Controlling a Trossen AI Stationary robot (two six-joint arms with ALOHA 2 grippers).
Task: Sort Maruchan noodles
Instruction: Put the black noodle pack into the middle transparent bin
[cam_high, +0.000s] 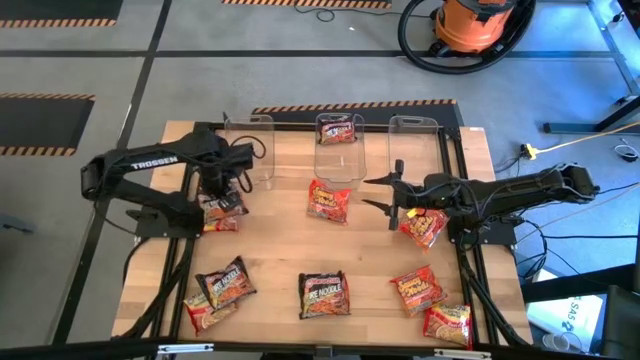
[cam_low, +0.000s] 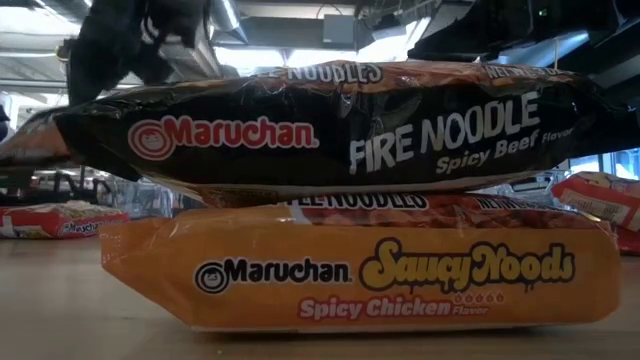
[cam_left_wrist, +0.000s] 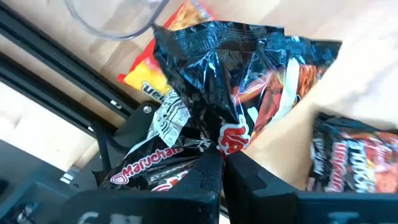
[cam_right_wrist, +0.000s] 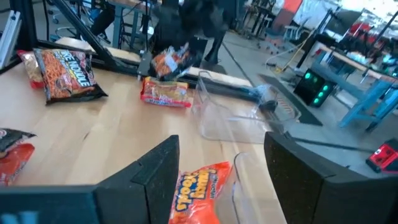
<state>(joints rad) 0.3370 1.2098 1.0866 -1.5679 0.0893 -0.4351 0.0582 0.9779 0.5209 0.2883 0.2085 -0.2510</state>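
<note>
One thin fold of the dark packet (cam_left_wrist: 236, 81) sits in the closed left gripper (cam_left_wrist: 222, 155), so it may slip out, while the right gripper (cam_right_wrist: 217, 165) waits open and empty.

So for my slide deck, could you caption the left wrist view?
Left hand shut on a crinkled black noodle packet, with a yellow packet beneath on the wooden table.

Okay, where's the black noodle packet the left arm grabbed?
High view, left side: the black packet sits pinched in the left gripper, above a yellow packet, near the left tub.
</note>
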